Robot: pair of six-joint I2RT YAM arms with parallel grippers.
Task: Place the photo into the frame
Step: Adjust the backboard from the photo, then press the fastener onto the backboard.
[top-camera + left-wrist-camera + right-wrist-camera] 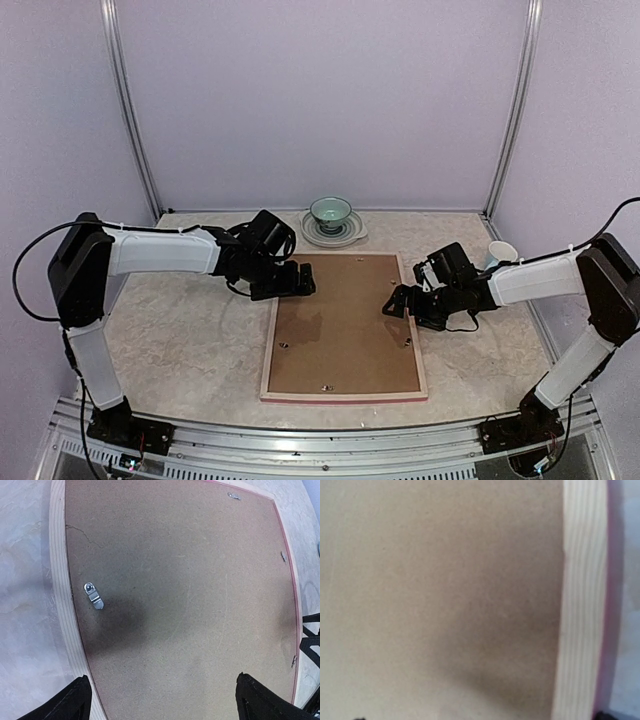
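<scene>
Lying face-down, the frame (345, 396) had its long axis running front to back, brown backing board (340, 330) uppermost. You had the left gripper (300, 282) over its far-left edge and the right gripper (396, 300) at its right edge, both spread wide and empty (neither clearly nearer). The photo was out of sight, perhaps under the board.

Green bowl (330, 211) on a grey plate (352, 234), just beyond the left gripper (298, 281); white cup (501, 252) beyond and outboard of the right gripper (399, 300); brown backing board (340, 335) beneath both.
</scene>
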